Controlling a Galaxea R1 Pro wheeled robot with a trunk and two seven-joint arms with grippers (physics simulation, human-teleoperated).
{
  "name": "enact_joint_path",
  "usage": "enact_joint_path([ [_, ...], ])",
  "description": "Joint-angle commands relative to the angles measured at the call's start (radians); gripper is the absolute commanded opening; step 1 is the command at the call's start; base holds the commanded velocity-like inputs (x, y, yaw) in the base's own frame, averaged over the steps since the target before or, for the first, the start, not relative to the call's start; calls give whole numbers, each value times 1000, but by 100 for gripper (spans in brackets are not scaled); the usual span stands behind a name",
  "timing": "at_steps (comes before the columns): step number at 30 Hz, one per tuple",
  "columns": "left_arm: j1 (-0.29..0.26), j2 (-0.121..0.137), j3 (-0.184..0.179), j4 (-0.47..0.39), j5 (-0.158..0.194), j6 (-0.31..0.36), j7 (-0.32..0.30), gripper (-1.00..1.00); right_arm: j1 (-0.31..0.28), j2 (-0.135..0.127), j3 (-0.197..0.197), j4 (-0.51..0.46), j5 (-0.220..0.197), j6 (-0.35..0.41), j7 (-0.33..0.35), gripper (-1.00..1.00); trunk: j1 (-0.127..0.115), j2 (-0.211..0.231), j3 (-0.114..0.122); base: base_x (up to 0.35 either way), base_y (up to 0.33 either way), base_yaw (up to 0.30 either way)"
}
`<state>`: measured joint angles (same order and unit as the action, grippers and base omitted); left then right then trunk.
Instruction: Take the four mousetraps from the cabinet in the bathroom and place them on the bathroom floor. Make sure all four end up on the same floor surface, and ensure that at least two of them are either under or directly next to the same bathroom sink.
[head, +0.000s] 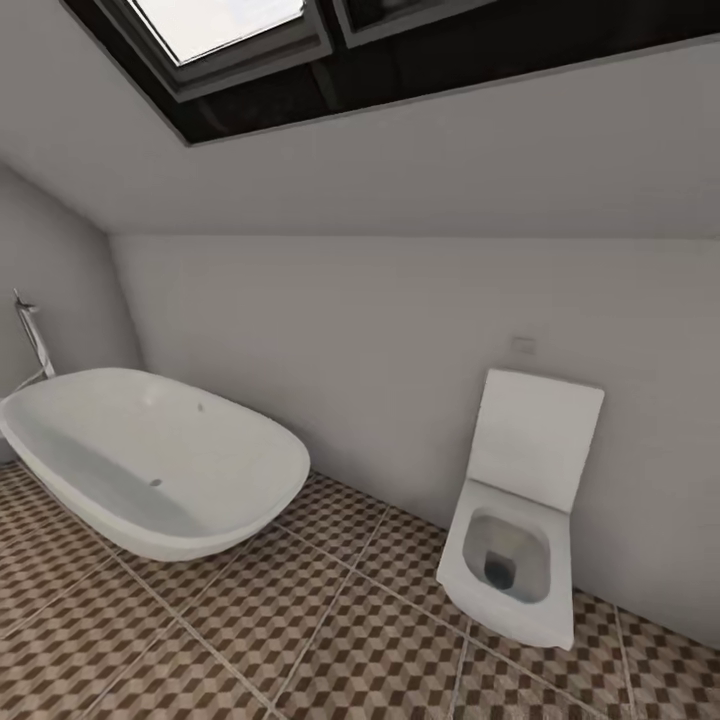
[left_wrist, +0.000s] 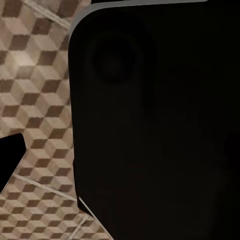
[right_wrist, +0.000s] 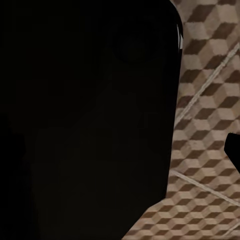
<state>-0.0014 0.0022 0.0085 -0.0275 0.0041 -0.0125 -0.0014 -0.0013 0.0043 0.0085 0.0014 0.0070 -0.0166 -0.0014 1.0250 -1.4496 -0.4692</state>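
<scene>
Cube-patterned bathroom floor (head: 330, 640) spreads before us, bathtub (head: 150, 460) at its left edge, toilet (head: 515, 540) against the wall. We see no mousetraps or cabinet. Both claws' states we cannot tell; turning blind risks clipping the toilet.

The white oval freestanding bathtub (head: 150, 460) looks like smooth, softly glossy ceramic or acrylic, with pale highlights along its rim. Right of the bathtub, the white square-edged toilet (head: 515, 520) has the same smooth sheen on bowl and raised lid. Behind the bathtub, the slim tap column (head: 33, 340) looks like polished metal. The cube-patterned brown and beige tiled floor (head: 330, 640) appears matt, with pale grout lines. The plain white walls (head: 380, 330) are matt and even.
</scene>
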Motion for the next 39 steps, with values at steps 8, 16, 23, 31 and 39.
enact_joint_path([
  [8,0,0,1,0,0,-1,0,100,0,0,1,0,1,-2,0,100,0,0,-1,0,0,-248],
  [16,0,0,1,0,0,-1,0,100,0,0,1,0,-1,-3,0,100,0,0,-1,0,0,-249],
  [23,0,0,-2,0,0,-1,0,100,0,-1,-1,0,-5,-3,0,100,0,0,-1,0,0,-196],
  [31,0,1,-4,0,-2,-1,0,100,0,-6,-2,0,-7,-4,0,100,0,0,-1,0,0,-58],
  [39,0,0,-3,0,-1,-1,0,100,0,-7,-4,0,-10,-4,0,100,0,0,-1,0,0,-12],
])
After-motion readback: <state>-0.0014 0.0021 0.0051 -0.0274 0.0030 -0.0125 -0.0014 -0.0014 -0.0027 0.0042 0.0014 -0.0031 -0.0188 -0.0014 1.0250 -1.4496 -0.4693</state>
